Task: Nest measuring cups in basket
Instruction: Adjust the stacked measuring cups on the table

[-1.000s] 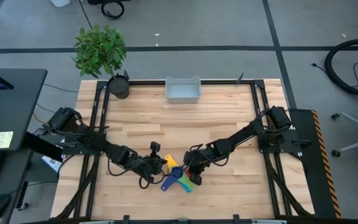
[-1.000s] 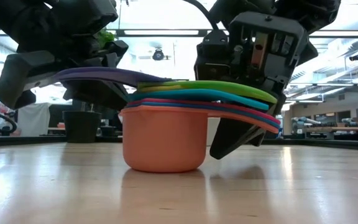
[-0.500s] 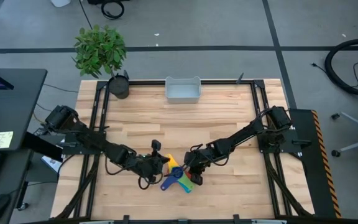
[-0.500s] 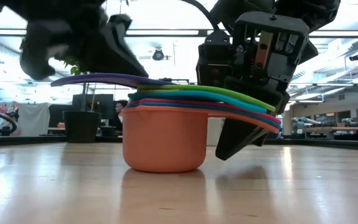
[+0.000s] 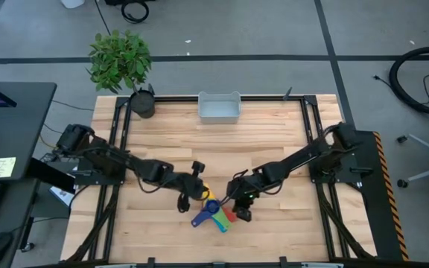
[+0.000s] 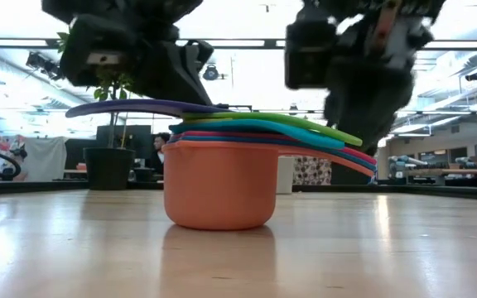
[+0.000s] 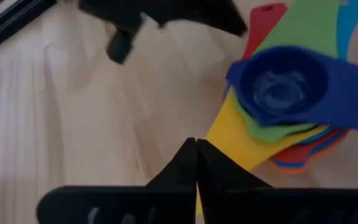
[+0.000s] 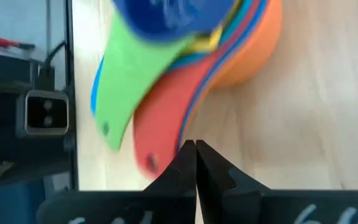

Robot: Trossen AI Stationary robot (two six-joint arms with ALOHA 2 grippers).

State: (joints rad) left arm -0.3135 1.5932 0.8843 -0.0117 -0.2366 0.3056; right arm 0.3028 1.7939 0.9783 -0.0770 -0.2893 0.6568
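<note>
Both grippers hang closed and empty: the left gripper [image 5: 194, 187] above the stack's left side, the right gripper [image 5: 241, 206] beside its fanned handles. The bright plastic measuring cups [image 5: 213, 212] sit nested on the bare wooden table [image 5: 274, 134], probably for moving together. The pale rectangular basket [image 5: 219, 109] waits well apart at the far edge, across open boards.

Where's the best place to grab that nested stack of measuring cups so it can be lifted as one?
Probably the fanned handles. They jut level from the stack clear of the table, so fingers could close over and under them, coming in from the side beside the right gripper. The orange cup at the bottom looks too wide and round to pinch well. The basket sits at the far edge.
</note>
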